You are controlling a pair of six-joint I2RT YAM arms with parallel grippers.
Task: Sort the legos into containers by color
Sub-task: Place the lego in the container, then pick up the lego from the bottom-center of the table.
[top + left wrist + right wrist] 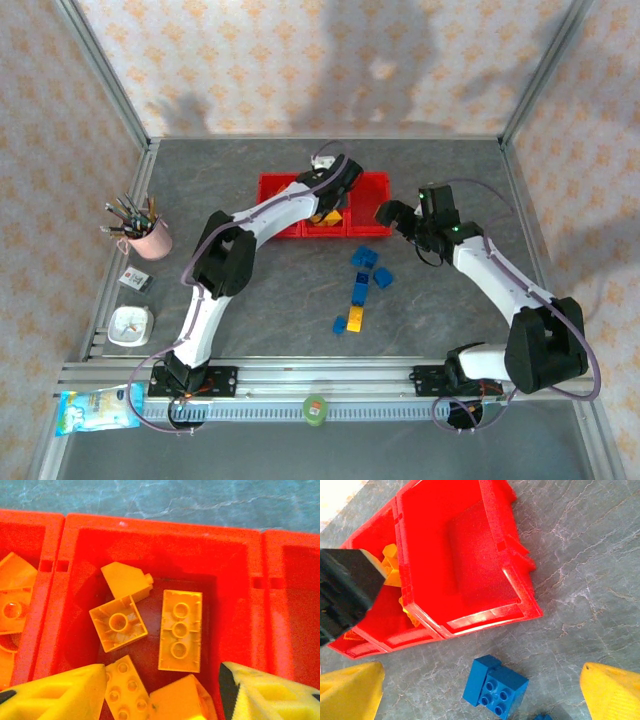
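Observation:
Three joined red bins (275, 195) stand mid-table. My left gripper (327, 205) hangs over the middle bin (150, 535), open, its yellow fingertips (65, 692) apart above several yellow bricks (181, 630) lying inside. Curved orange pieces (12, 605) lie in the left bin. The right bin (475, 555) has a bare floor. My right gripper (395, 215) is open above the table in front of that bin, with a blue brick (495, 687) lying on the table below, between its fingers (350, 692). More blue bricks (363, 257) and one yellow brick (355, 318) lie loose on the table.
A pink cup of pens (145, 232), a small card (135, 279) and a white dish (130, 325) sit at the left. A packet (98, 410) and a green roll (316, 408) lie by the front rail. The left arm's black wrist (345, 595) overhangs the bins.

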